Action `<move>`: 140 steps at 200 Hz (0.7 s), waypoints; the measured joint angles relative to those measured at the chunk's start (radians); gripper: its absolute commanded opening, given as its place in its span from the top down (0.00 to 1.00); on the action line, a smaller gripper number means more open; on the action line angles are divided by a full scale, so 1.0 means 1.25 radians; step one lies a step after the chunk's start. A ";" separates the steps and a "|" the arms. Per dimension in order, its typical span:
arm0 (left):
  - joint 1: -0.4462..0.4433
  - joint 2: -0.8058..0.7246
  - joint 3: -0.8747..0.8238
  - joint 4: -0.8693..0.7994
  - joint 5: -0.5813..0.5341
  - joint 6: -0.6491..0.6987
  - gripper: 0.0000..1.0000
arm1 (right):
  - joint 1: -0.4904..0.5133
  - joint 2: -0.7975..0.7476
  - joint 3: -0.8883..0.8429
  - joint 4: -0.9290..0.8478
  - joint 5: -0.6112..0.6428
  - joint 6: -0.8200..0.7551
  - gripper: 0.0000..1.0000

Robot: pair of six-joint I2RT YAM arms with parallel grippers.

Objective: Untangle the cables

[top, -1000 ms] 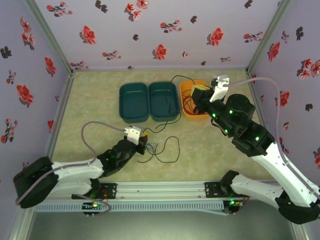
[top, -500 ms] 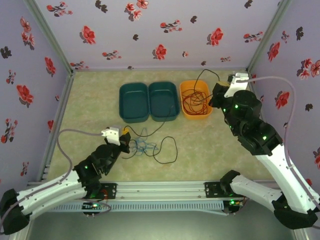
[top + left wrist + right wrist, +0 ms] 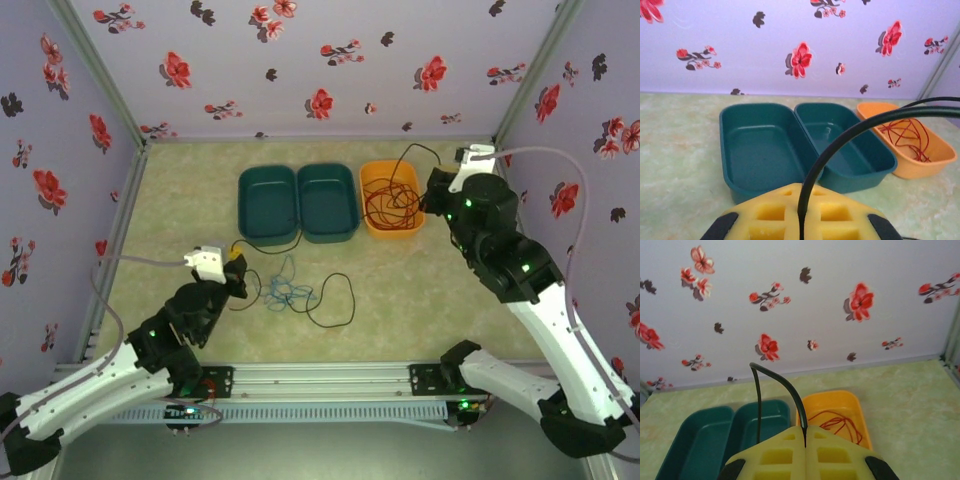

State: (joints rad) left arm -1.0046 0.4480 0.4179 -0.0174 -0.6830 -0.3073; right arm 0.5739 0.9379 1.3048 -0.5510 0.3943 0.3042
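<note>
Walls papered pale lilac with red and dark flowers close in a pale green marbled bench [image 3: 180,190]. At its far side stand two teal bins [image 3: 267,205] touching side by side, and an orange bin [image 3: 390,233] just beside the right-hand one. A red cable [image 3: 390,205] lies coiled inside the orange bin. On the open bench nearer the arms, a blue cable [image 3: 290,293] sits in a small tangle, with loose loops of black cable [image 3: 340,300] crossing and trailing beside it. The left fingers [image 3: 236,264] are raised over the bench just left of the tangle, pressed together on the black cable, which in the left wrist view rises from the seam between the yellow pads and arcs away to the right. The right fingers [image 3: 430,195] are at the orange bin's right edge, likewise closed tight, pinching a dark cable [image 3: 790,390] that bows upward. Whether the two are one cable cannot be told.
</note>
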 measured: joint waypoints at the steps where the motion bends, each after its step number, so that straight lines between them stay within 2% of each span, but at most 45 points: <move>1: 0.000 0.001 0.003 -0.001 0.000 0.000 0.97 | 0.000 0.002 0.000 0.000 -0.004 0.002 1.00; 62: 0.026 0.116 0.162 -0.073 -0.013 0.000 0.96 | 0.000 0.173 0.014 0.027 -0.169 0.036 1.00; 140: 0.053 0.187 0.174 -0.080 -0.006 0.000 0.95 | -0.042 0.479 0.158 0.074 -0.342 0.048 1.00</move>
State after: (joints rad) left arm -0.9386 0.6819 0.6353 -0.1173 -0.6910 -0.3073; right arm 0.5220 1.5372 1.5028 -0.4583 -0.0330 0.3645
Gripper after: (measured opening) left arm 0.074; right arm 0.062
